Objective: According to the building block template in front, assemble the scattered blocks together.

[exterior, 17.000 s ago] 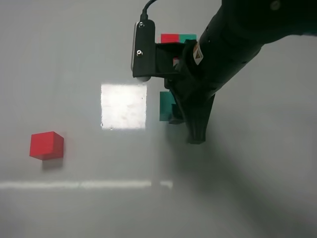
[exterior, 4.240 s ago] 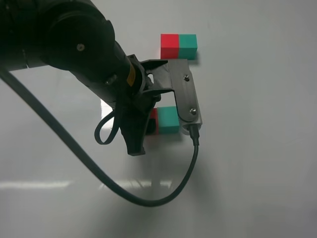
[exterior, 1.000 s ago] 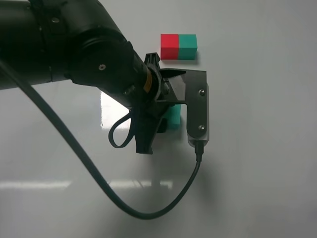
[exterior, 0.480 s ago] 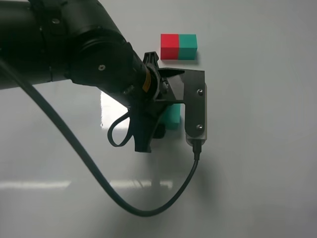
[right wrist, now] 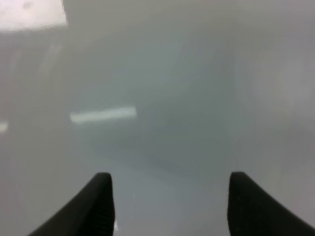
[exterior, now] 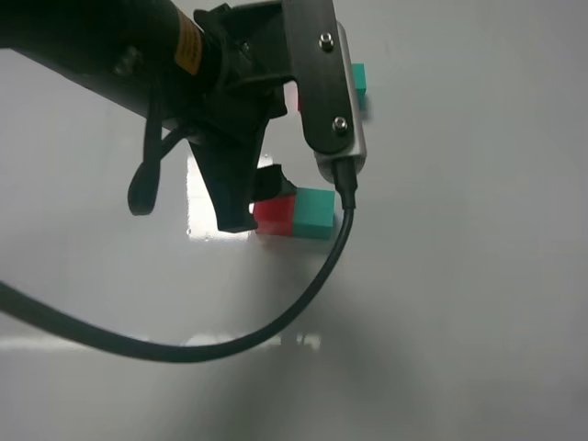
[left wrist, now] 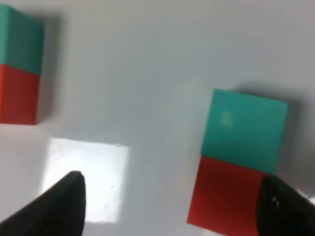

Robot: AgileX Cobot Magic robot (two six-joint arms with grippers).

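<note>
The red cube and the teal-green cube lie side by side on the table, touching. In the left wrist view the teal cube and the red cube sit flush. My left gripper hangs open and empty above them; its fingers are spread wide, and the red cube lies close to one fingertip. The template bar lies apart from them; in the high view only its teal end shows behind my arm. My right gripper is open over bare table.
A bright square of reflected light lies on the white table just left of the cubes. The left wrist camera's black cable loops down in front of the cubes.
My left arm has lifted up off the cubes and toward the far side. The red cube, hidden under the gripper before, now shows next to the teal one.
</note>
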